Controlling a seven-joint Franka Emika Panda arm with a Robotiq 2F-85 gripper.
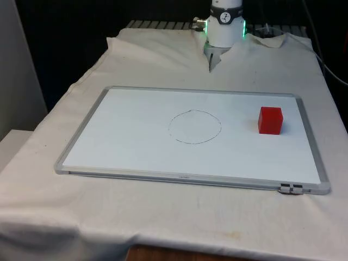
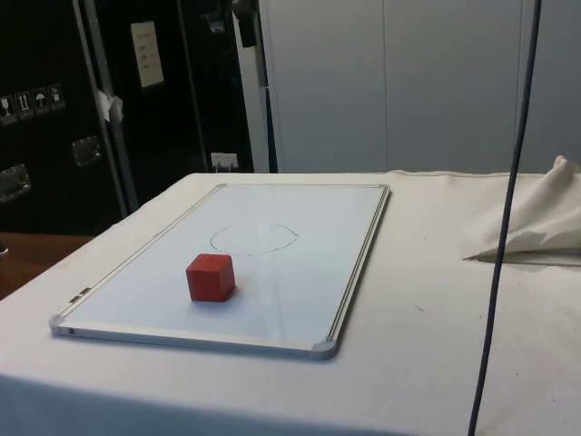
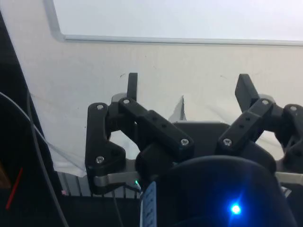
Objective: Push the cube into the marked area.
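Observation:
A red cube [image 1: 270, 120] rests on the whiteboard [image 1: 136, 152], toward the front view's right; in the side view the cube [image 2: 211, 277] lies near the board's close end. A thin drawn circle [image 1: 194, 126] marks the middle of the whiteboard [image 2: 300, 236], to the cube's left in the front view. The circle [image 2: 254, 239] has nothing inside it. My gripper [image 3: 189, 87] hangs open over the cloth beyond the board's far edge, its fingers [image 3: 132, 86] spread wide with nothing between them. It is far from the cube.
The robot's white base [image 1: 225, 24] stands at the table's far end. The whiteboard's metal frame [image 3: 180, 40] forms a low lip around the board. A dark cable [image 2: 504, 227] hangs down at the side view's right, by a raised fold of cloth [image 2: 536, 227].

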